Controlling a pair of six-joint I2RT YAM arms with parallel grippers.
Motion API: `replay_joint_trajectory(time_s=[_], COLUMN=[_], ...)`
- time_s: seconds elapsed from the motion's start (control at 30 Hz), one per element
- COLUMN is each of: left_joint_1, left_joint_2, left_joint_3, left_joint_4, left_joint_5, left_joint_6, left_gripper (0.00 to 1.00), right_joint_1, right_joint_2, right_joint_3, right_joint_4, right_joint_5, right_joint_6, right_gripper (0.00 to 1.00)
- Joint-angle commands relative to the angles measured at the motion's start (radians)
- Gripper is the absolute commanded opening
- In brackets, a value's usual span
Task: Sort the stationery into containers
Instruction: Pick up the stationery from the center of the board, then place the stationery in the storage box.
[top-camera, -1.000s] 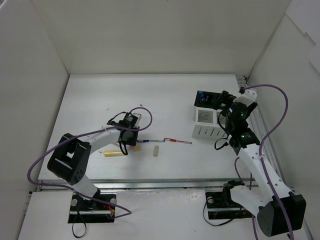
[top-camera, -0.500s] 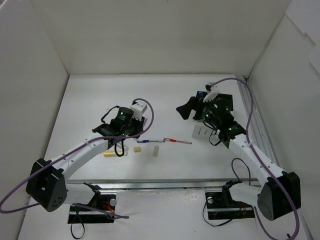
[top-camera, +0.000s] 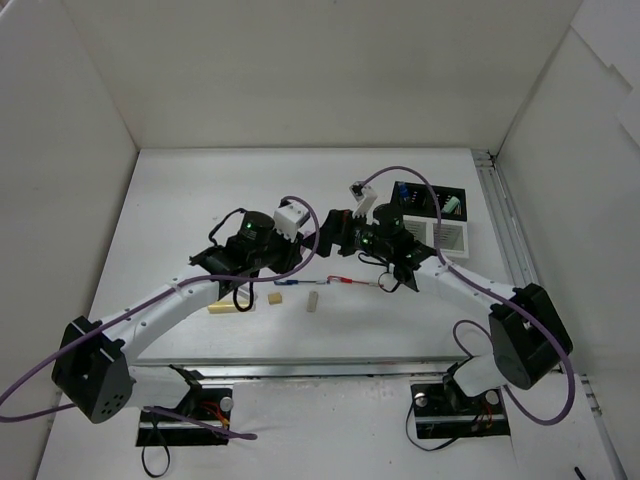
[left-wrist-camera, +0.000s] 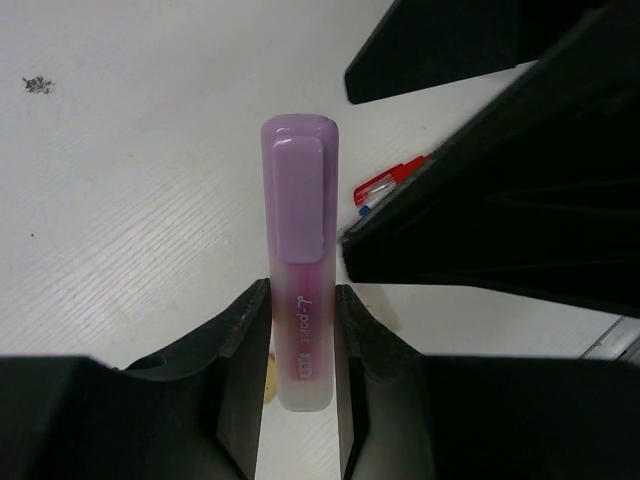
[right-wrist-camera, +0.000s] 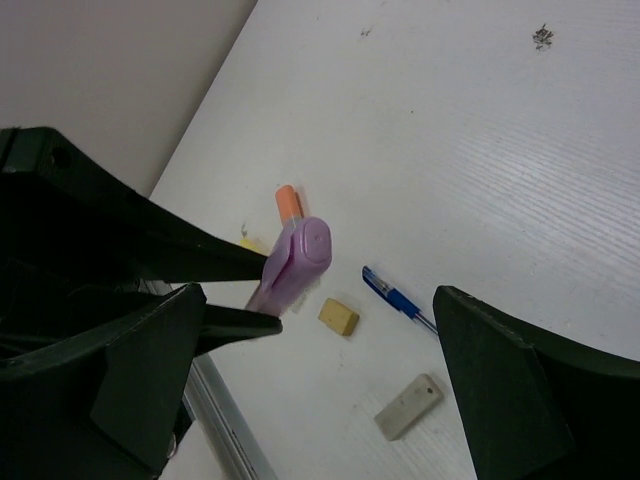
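The pink marker pen (left-wrist-camera: 298, 190) is clamped by its lower barrel between the two fingers of the left gripper (left-wrist-camera: 302, 300), whose jaws are narrowed onto it. Its capped end is pointed away from the left wrist, and it is held above the middle of the table (top-camera: 180, 200), clear of the surface. The right gripper (right-wrist-camera: 320, 300) is set just opposite the cap with its jaws spread wide and not yet closed on it; the marker is not touched by either finger. On the table below are seen a thin blue pen and a thin red pen (top-camera: 340, 281), a small beige eraser (right-wrist-camera: 338, 316), a longer pale eraser (right-wrist-camera: 408, 406), an orange marker (right-wrist-camera: 288, 203) and a yellow marker (top-camera: 228, 306). The white box (top-camera: 445, 233) and the black box (top-camera: 428, 198) joined to it are found well apart, toward the far right.
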Motion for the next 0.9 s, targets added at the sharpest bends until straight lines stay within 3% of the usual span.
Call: replay_joint_trajectory(time_s=[0.0, 0.07, 0.17, 0.3, 0.4, 0.47, 0.53, 0.6, 0.63, 0.67, 0.77, 0.8, 0.87], left_joint_1=[-0.015, -0.024, -0.024, -0.033, -0.033, -0.033, -0.033, -0.033, -0.033, -0.033, -0.033, -0.010, 0.019], left_joint_2=[-0.027, -0.021, -0.015, -0.018, -0.016, -0.012, -0.010, -0.018, -0.033, -0.045, -0.134, -0.156, -0.211], left_joint_3=[0.064, 0.073, 0.081, 0.082, 0.086, 0.090, 0.089, 0.086, 0.076, 0.063, 0.014, -0.003, -0.034], left_joint_4=[0.073, 0.071, 0.071, 0.079, 0.081, 0.081, 0.079, 0.077, 0.074, 0.073, 0.068, 0.061, 0.036], left_joint_5=[0.025, 0.022, 0.012, -0.001, -0.011, -0.038, -0.060, -0.075, -0.090, -0.100, -0.164, -0.188, -0.244], left_joint_6=[0.013, 0.007, -0.003, -0.012, -0.016, -0.026, -0.038, -0.047, -0.050, -0.059, -0.089, -0.116, -0.162], left_gripper=[0.00, 0.00, 0.00, 0.00, 0.00, 0.06, 0.19, 0.57, 0.61, 0.74, 0.89, 0.99, 1.00], right_joint_1=[0.020, 0.036, 0.056, 0.068, 0.076, 0.079, 0.074, 0.071, 0.057, 0.039, -0.039, -0.086, -0.128], right_joint_2=[0.030, 0.054, 0.080, 0.083, 0.068, 0.050, 0.024, -0.001, -0.031, -0.045, -0.127, -0.171, -0.223], right_joint_3=[0.057, 0.067, 0.077, 0.070, 0.065, 0.058, 0.053, 0.050, 0.036, 0.022, -0.001, 0.004, 0.025], right_joint_4=[0.155, 0.164, 0.171, 0.178, 0.190, 0.198, 0.198, 0.196, 0.196, 0.195, 0.173, 0.153, 0.035], right_joint_5=[0.082, 0.095, 0.102, 0.128, 0.138, 0.144, 0.167, 0.199, 0.213, 0.240, 0.272, 0.276, 0.329], right_joint_6=[0.056, 0.072, 0.081, 0.083, 0.073, 0.069, 0.058, 0.035, 0.032, 0.020, -0.020, -0.040, -0.115], right_gripper=[0.94, 0.91, 0.73, 0.35, 0.15, 0.07, 0.00, 0.00, 0.00, 0.00, 0.00, 0.00, 0.00])
